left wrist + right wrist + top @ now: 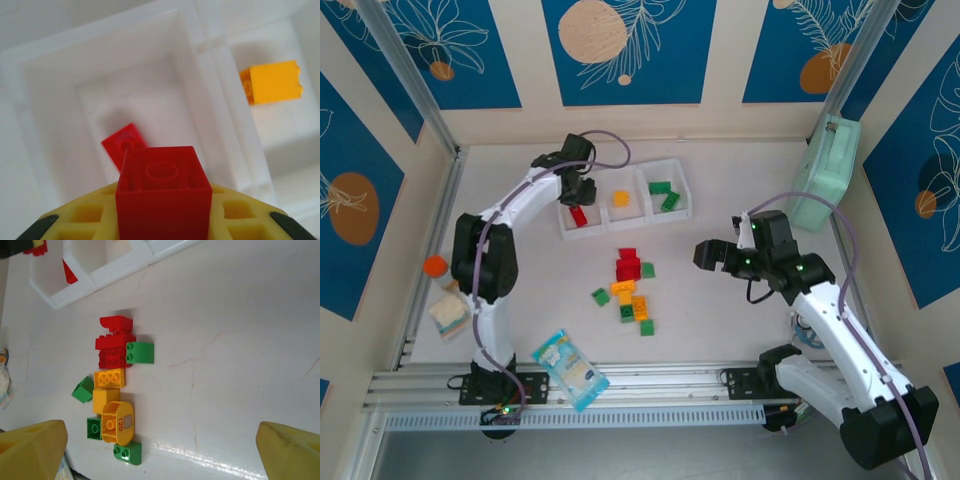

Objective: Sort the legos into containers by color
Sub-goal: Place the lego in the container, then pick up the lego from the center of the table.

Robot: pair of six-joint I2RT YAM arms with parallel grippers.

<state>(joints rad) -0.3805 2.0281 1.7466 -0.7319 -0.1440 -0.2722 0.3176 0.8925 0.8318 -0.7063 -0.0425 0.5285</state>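
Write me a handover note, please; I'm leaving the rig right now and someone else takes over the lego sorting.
Left gripper: shut on a held red brick, above the tray's left compartment, where one loose red brick lies.
Right gripper: open, above the table right of the pile.
Done: one yellow brick in the middle compartment, two green bricks in the right.
To do: drop the held brick, then sort the pile of red, yellow and green bricks.
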